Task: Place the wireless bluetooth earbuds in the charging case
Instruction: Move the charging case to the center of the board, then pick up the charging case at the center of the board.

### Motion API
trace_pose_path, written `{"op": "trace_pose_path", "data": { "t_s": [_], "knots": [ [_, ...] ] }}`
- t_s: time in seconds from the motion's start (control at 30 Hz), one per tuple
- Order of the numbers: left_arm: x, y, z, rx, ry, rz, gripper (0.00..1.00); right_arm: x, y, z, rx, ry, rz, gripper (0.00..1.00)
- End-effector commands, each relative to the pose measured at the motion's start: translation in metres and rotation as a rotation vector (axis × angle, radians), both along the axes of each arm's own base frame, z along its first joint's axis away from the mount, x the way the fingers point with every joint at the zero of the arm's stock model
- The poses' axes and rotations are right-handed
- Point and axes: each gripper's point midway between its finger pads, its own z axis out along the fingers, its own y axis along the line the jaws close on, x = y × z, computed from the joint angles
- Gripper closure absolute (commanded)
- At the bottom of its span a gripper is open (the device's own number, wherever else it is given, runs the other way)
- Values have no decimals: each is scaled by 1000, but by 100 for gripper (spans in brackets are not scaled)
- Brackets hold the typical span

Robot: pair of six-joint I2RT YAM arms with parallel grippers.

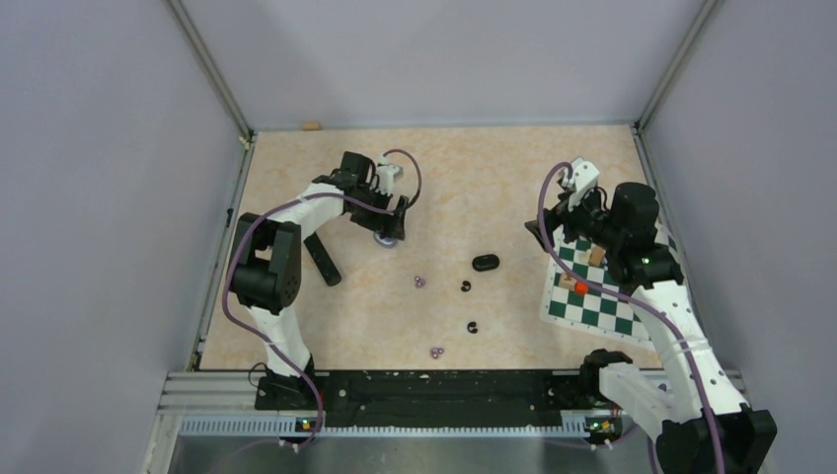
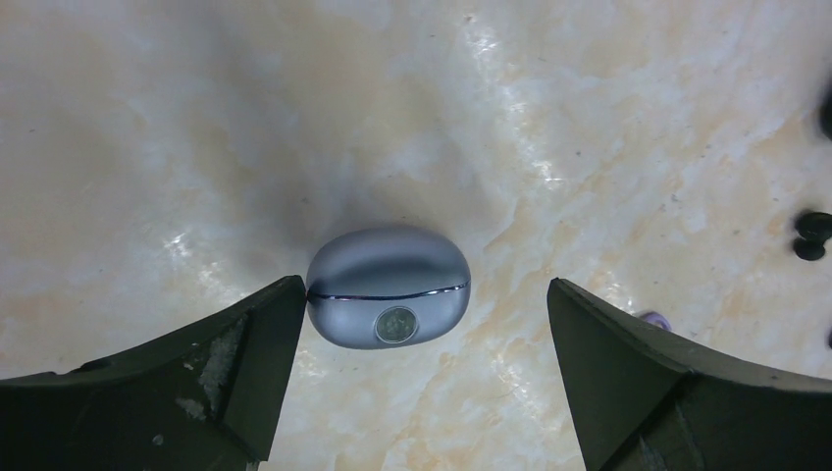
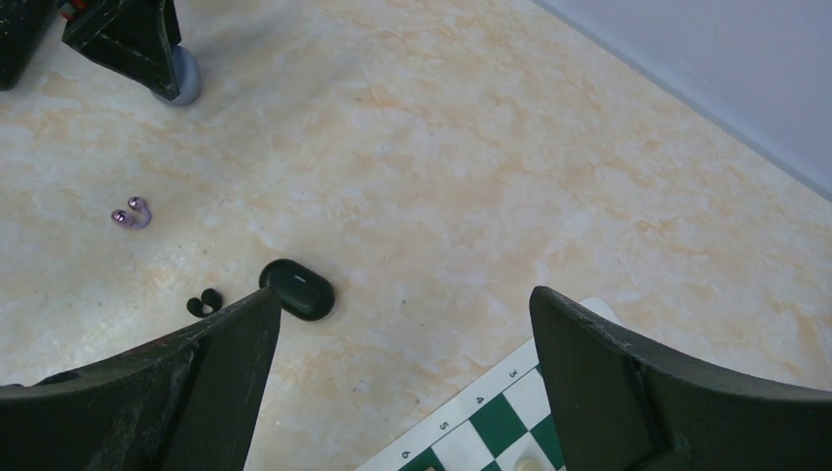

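Overhead, a beige marbled table [image 1: 464, 168] is walled at the back and both sides, with wide bare room across its back half. A green chess mat [image 1: 602, 306] lies along the right edge. The left arm is stretched toward the back left. The left gripper [image 2: 424, 290] points down, jaws spread wide around a closed silvery-purple case [image 2: 388, 287], with one finger at the case's end and the other apart. The right gripper [image 3: 404, 294] hovers over the mat's corner, jaws wide, holding nothing. There are two cases; the black case [image 1: 485, 263] sits mid-table. Four earbuds lie loose on the table: one black earbud [image 1: 466, 286] beside the black case, another black earbud [image 1: 473, 327] nearer the arms, a purple earbud [image 1: 419, 281], and a second purple earbud [image 1: 436, 351].
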Motion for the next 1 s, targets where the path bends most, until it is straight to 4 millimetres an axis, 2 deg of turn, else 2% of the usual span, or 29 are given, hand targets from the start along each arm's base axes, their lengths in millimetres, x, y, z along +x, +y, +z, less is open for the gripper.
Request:
{"op": "trace_pose_path", "data": {
  "t_s": [0.0, 0.13, 0.23, 0.33, 0.37, 0.43, 0.6, 0.73, 0.77, 0.87, 0.9, 0.97],
  "knots": [
    [-2, -29, 29, -120, -54, -109, 1, 2, 7, 5, 12, -25, 31, 4],
    [3, -25, 47, -118, -122, -73, 1, 4, 16, -3, 43, 29, 60, 4],
    [13, -6, 80, -135, -210, -15, 1, 6, 35, -5, 67, 72, 89, 5],
    [20, 23, 113, -178, -274, 50, 1, 10, 69, -8, 27, 82, 116, 6],
    [21, 35, 120, -188, -289, 76, 1, 8, 88, -11, 6, 81, 145, 6],
    [23, 62, 131, -196, -315, 131, 1, 13, 113, -17, -33, 74, 150, 6],
    [16, 107, 132, -169, -345, 236, 1, 35, 184, -41, -44, 160, 169, 6],
    [9, 132, 118, -155, -364, 321, 1, 57, 234, -70, -73, 284, 75, 12],
    [10, 137, 118, -160, -368, 337, 1, 61, 248, -85, -76, 339, 50, 14],
    [12, 149, 125, -195, -358, 366, 1, 68, 275, -106, -67, 437, 10, 19],
    [11, 152, 127, -202, -348, 379, 1, 71, 285, -106, -55, 457, 6, 20],
    [12, 158, 128, -194, -347, 410, 1, 68, 299, -119, -66, 498, 3, 21]
  ]
}}
